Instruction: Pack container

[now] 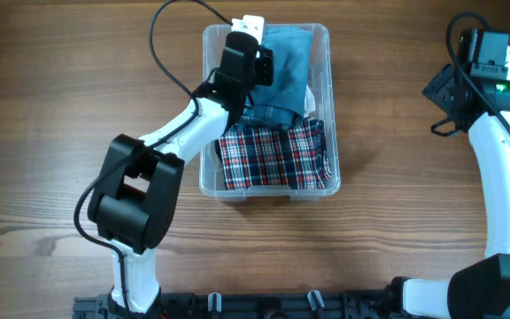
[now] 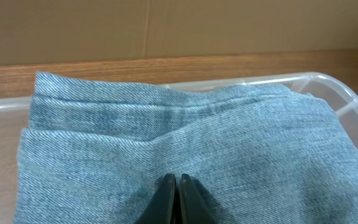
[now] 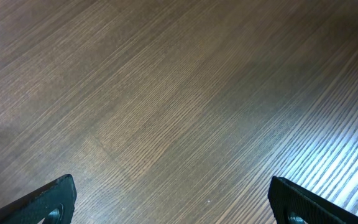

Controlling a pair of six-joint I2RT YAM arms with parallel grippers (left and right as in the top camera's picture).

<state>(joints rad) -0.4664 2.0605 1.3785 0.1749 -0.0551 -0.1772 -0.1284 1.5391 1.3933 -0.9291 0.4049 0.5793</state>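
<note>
Twill denim point(image 2: 185, 134) in clear plastic container point(image 2: 345, 92)

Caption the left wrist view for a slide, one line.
Shut left claw at folded blue denim lying in the clear container, wooden table beyond.

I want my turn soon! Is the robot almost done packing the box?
Almost, probably. Done: red-and-blue plaid cloth and folded blue denim cloth lie inside the clear plastic rectangular container. In hand: the shut left gripper sits at the denim. Left: maybe pulling out; the open right gripper holds nothing.
</note>
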